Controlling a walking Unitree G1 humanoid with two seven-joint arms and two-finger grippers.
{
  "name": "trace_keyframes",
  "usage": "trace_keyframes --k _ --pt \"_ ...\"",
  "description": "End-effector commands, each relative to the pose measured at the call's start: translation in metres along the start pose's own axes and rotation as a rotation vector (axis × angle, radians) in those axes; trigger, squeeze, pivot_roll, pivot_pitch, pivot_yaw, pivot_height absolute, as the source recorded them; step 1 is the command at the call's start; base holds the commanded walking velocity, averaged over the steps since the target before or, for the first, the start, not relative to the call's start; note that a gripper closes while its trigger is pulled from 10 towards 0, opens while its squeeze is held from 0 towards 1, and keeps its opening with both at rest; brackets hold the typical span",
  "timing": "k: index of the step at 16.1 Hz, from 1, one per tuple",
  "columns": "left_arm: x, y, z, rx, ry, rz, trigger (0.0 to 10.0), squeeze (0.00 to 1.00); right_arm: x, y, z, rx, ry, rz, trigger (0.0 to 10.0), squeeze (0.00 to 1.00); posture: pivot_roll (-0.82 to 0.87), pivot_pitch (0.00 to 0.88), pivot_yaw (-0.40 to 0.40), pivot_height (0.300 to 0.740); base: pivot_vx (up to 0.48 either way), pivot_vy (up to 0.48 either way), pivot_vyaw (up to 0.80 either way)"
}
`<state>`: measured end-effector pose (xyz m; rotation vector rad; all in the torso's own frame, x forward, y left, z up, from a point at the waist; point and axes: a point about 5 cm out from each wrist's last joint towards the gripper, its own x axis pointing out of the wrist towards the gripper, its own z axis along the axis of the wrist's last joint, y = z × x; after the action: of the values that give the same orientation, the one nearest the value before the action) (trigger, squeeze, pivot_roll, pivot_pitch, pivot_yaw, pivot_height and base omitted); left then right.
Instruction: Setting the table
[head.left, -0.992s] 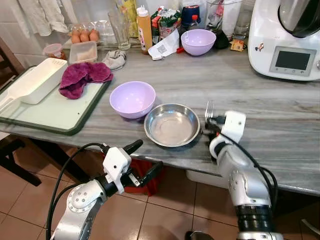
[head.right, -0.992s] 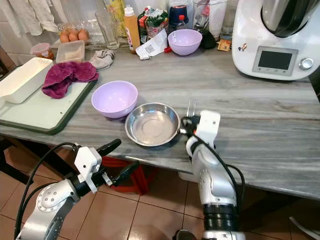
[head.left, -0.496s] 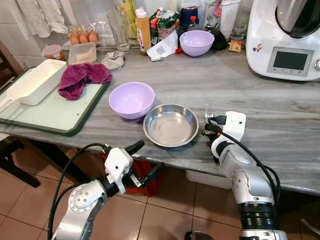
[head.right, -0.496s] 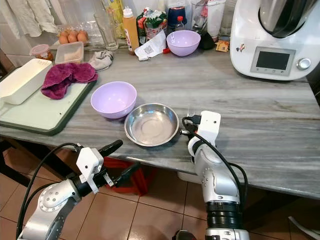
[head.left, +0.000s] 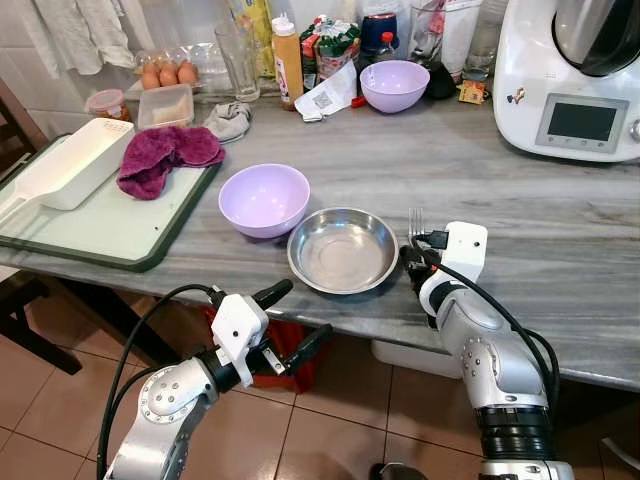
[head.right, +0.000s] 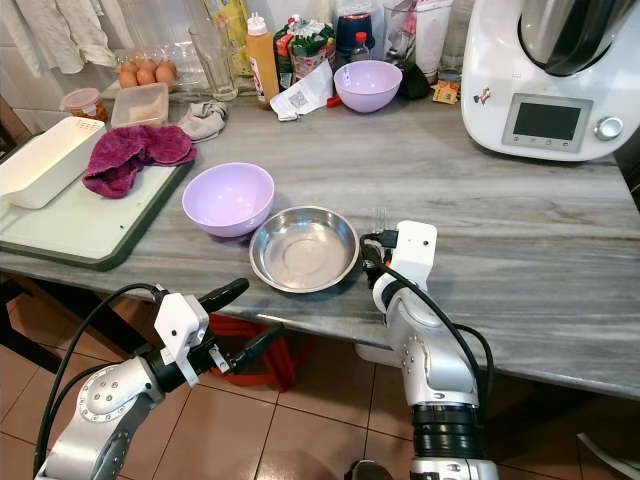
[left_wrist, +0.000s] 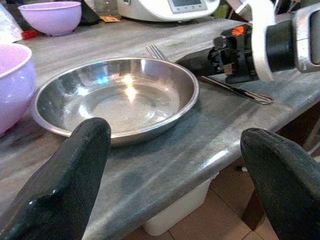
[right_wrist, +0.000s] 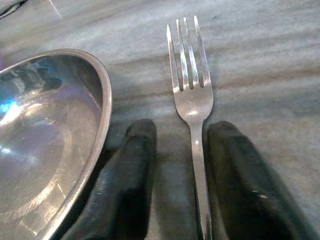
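A steel plate (head.left: 343, 250) sits near the counter's front edge, with a purple bowl (head.left: 265, 198) just behind and left of it. A fork (right_wrist: 192, 100) lies flat on the counter right of the plate, tines pointing to the back. My right gripper (head.left: 413, 252) rests low over the fork's handle. Its fingers (right_wrist: 132, 165) are open, one on each side of the handle, which runs close to the right finger. My left gripper (head.left: 290, 320) hangs open near the counter edge, in front of the plate (left_wrist: 117, 97).
A green-rimmed tray (head.left: 110, 225) at the left holds a maroon cloth (head.left: 168, 152) and a white container (head.left: 72, 160). A second purple bowl (head.left: 396, 83), bottles and eggs line the back. A white kitchen machine (head.left: 575, 80) stands back right.
The right gripper and the fork have stayed in place. The left arm has barely moved.
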<state>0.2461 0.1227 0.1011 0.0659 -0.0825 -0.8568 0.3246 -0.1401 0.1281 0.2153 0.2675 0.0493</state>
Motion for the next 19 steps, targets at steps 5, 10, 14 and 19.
trace_keyframes --k 5,10,14,19 --pt "0.003 0.020 0.006 0.012 -0.043 0.142 10.0 0.00 -0.017 -0.012 0.013 0.078 -0.137 -0.012 10.0 1.00 -0.23 0.121 0.059 0.740 0.000 0.000 0.00" --pt "0.007 0.031 0.021 0.023 -0.106 0.239 10.0 0.00 -0.040 -0.021 0.026 0.071 -0.277 -0.055 10.0 1.00 -0.23 0.125 0.054 0.740 0.000 0.000 0.00" --pt "0.009 0.028 0.022 -0.013 -0.122 0.279 10.0 0.00 -0.057 -0.028 0.011 -0.028 -0.223 -0.116 10.0 1.00 -0.23 0.129 0.059 0.740 0.000 0.000 0.00" --pt "0.012 0.029 0.023 -0.028 -0.122 0.291 10.0 0.00 -0.056 -0.030 -0.006 -0.075 -0.093 -0.150 10.0 1.00 -0.23 0.130 0.057 0.740 0.000 0.000 0.00"
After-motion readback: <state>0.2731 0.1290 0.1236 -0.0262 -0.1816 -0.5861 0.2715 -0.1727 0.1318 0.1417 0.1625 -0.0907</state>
